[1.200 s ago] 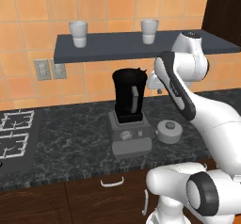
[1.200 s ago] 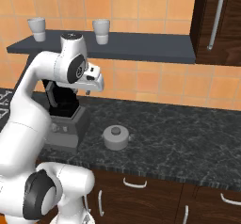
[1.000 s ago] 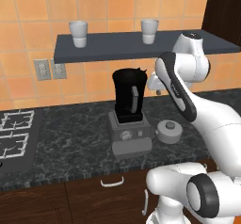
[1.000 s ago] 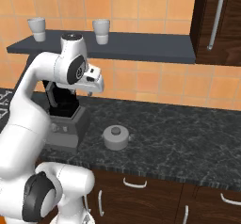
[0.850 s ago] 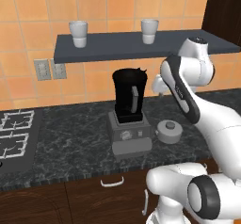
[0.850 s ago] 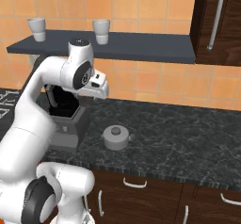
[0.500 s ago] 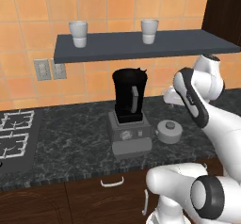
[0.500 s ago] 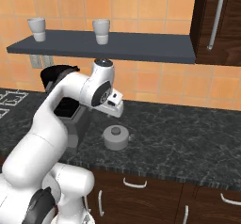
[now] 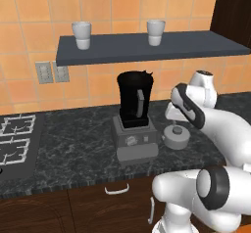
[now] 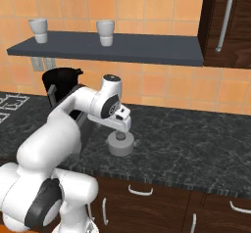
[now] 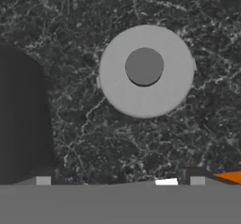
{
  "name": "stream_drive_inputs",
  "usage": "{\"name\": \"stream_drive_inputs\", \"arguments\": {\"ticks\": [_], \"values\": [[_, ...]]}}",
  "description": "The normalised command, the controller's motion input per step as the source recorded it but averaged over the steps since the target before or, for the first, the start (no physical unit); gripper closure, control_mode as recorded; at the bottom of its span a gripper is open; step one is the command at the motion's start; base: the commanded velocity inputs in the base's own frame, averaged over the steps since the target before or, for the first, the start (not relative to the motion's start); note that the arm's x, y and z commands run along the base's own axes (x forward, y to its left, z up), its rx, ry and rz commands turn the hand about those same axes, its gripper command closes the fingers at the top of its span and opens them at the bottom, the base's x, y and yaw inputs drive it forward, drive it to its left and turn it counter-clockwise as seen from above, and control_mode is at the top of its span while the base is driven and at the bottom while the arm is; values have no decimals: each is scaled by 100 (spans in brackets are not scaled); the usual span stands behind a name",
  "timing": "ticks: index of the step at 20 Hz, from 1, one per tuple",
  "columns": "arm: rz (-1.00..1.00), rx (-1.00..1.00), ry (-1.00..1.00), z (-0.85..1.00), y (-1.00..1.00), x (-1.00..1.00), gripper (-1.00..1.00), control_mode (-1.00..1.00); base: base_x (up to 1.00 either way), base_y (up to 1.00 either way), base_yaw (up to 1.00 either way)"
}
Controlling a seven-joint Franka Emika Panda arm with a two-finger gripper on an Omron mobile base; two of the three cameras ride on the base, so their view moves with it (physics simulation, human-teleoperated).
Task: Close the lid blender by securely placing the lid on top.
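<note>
Jaws (image 11: 120,176) spread, empty, above one lid (image 11: 146,70) | one blender (image 9: 134,117) | two cups (image 9: 82,35)

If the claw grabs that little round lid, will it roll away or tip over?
Probably not. The lid lies flat on the counter, so it seems unlikely to roll or tip. It looks stiff and light, and its knob likely offers a grip, though smooth sides might slip.
</note>
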Motion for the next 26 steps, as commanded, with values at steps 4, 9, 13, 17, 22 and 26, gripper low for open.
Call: {"name": "stream_drive_inputs", "arguments": {"ticks": [4, 9, 13, 17, 22, 26], "values": [[4, -2, 10, -43, -13, 42, -100, -100, 0, 0, 0], [4, -2, 4, -36, -13, 36, -100, -100, 0, 0, 0], [3, 0, 4, -32, -4, 36, -100, -100, 0, 0, 0], [6, 0, 4, -22, -12, 32, -100, -100, 0, 0, 0], [1, -3, 0, -29, 0, 12, -100, -100, 0, 0, 0], [2, 0, 0, -20, 0, 15, -100, -100, 0, 0, 0]]}}
